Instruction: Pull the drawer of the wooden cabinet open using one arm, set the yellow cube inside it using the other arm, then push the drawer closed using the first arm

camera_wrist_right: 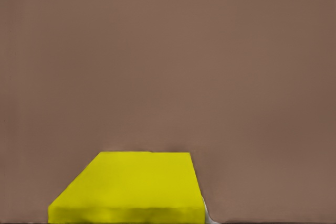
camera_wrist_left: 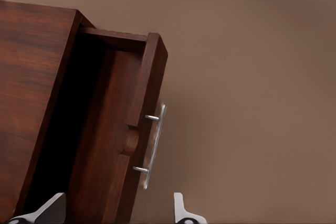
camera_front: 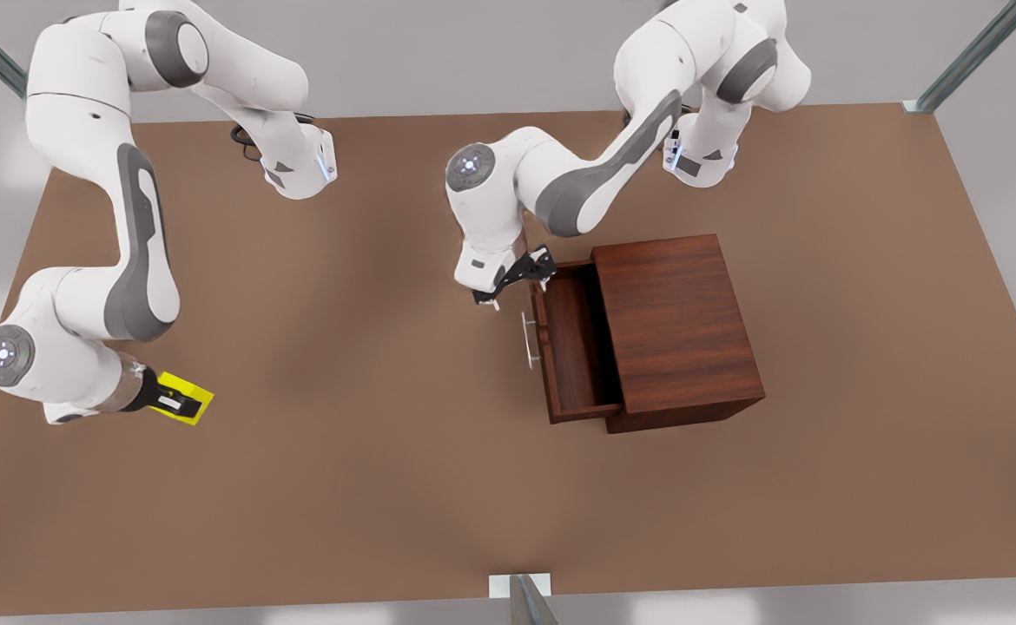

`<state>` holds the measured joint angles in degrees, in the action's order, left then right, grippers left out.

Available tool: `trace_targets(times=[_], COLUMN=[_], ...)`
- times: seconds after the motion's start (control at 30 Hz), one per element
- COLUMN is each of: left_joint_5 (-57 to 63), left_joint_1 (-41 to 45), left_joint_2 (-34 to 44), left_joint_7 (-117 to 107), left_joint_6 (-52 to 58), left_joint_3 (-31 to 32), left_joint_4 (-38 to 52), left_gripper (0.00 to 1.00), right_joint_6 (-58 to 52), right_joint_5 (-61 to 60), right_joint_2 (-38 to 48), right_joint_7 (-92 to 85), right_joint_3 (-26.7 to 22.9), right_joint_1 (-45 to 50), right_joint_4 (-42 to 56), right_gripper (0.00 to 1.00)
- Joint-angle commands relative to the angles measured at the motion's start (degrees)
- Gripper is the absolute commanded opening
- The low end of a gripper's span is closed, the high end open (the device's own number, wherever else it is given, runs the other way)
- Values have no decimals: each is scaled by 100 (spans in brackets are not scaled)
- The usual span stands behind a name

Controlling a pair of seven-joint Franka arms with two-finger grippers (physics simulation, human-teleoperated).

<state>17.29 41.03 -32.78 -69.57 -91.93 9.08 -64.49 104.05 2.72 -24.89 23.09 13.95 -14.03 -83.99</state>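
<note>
Matte brown tabletop [camera_front: 369,486] under two white arms | one boxy streaky-grained reddish-brown wooden cabinet [camera_front: 677,325], its single tray-like drawer [camera_front: 570,343] pulled out, nothing visible inside, slim silver bar handle [camera_front: 527,340] | left gripper [camera_front: 508,282] spread open beside the drawer | right gripper [camera_front: 180,401] clamped one small bright yellow cube [camera_front: 194,401] at the front view's left.

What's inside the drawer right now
The visible part of the open drawer holds nothing, just bare wood. Its back end is covered by the wooden cabinet. The yellow cube sits at the right gripper, far from it.
</note>
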Motion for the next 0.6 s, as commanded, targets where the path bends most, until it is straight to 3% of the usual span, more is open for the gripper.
trace_targets(times=[0.0,0.03,0.13,0.17,0.4,0.57], left_joint_5=[-481,-779,-1579,-1641,-1738,-1729], left_joint_1=[-726,-1614,-3661,-3918,-3909,-3866], left_joint_2=[544,984,1247,1931,1828,1775], left_joint_7=[2322,3922,7025,7159,7063,6993], left_joint_6=[1695,1871,1600,513,430,324], left_joint_3=[-12,-29,-20,-47,-56,-38], left_joint_4=[7,-46,-203,-1394,-1259,-1241], left_gripper=[100,100,100,100,100,100], right_joint_6=[-772,-1001,-1273,-1265,-641,273], right_joint_5=[-8,-26,-209,-324,-606,-606], right_joint_2=[1,1,-122,-209,-1097,-1703], right_joint_7=[2234,2893,4755,5555,9099,9539], right_joint_3=[363,372,354,354,284,293], right_joint_1=[102,436,1323,1666,3504,4426], right_joint_4=[225,436,989,1227,2405,2976], right_gripper=[76,76,76,76,76,76])
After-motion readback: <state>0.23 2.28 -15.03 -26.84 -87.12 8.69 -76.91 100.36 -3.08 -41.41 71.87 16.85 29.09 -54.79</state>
